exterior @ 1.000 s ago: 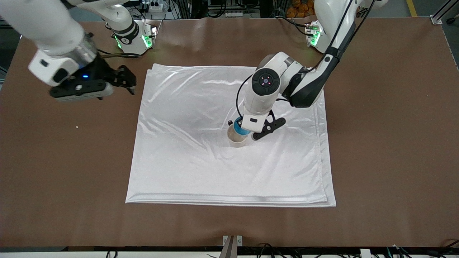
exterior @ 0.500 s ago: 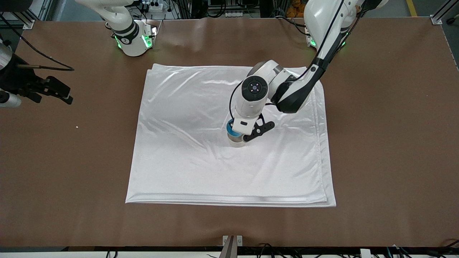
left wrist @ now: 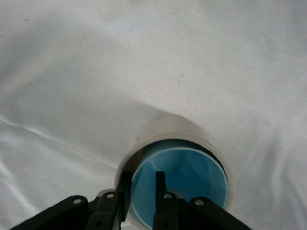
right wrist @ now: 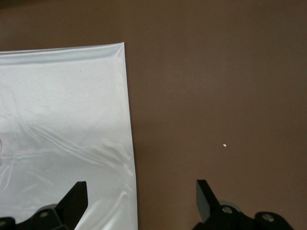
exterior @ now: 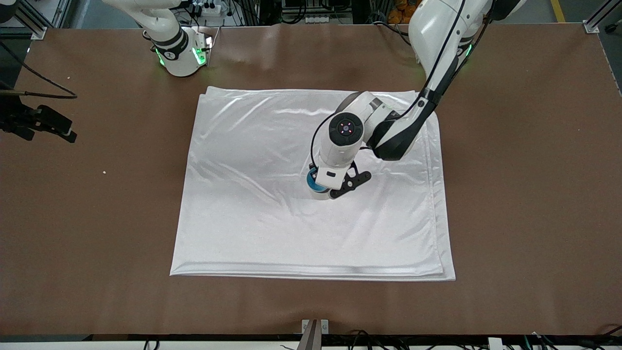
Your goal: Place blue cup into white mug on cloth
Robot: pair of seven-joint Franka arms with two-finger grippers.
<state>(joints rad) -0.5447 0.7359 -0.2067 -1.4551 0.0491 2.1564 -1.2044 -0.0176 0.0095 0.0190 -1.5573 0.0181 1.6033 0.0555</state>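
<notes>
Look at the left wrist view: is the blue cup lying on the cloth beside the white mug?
No: the blue cup sits inside the white mug, its wall held in the left pincer, with cloth all around.

The blue cup (left wrist: 180,182) sits upright inside the white mug (left wrist: 175,130), its rim pinched between the left gripper's (left wrist: 142,191) fingers. The mug stands on the shiny, creased white cloth (exterior: 252,214).

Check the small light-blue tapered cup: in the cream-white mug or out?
In. The left wrist view shows the blue cup nested inside the white mug's rim, the left gripper pinching its wall. Seating depth: cannot tell.
</notes>
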